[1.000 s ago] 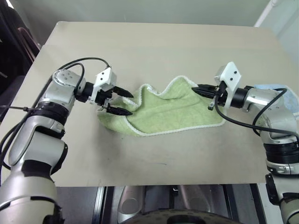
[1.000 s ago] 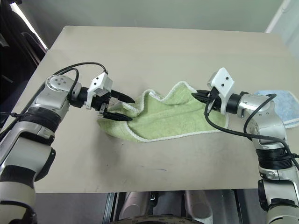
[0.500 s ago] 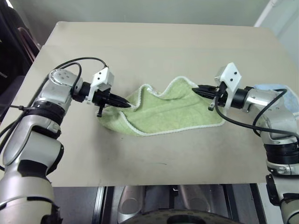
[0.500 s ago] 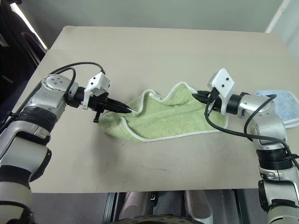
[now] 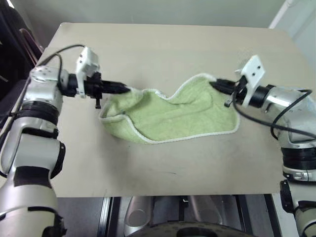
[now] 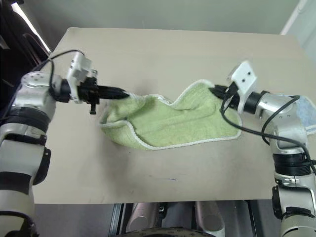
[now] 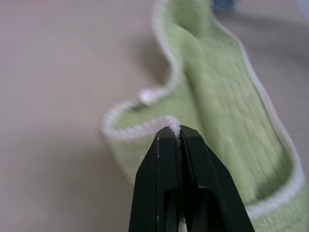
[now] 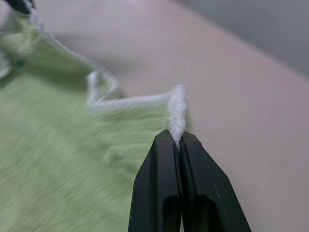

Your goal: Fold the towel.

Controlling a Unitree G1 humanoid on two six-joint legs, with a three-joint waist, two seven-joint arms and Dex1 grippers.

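— Since a second ago we see the left gripper (image 5: pixel 129 90) go from spread to pinched on the towel (image 5: pixel 170 116) corner, lifted up and outward. Right?

— Yes; right gripper (image 6: pixel 216 90) clamps the far corner too. Towel sags onto the table (image 5: pixel 163 44) between them — wrist views show white edging (image 8: pixel 177 112) nipped.

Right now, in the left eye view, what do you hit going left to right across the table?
left claw shut on the towel's left corner → towel → right claw shut on its right corner → light blue cloth at the table's right edge.
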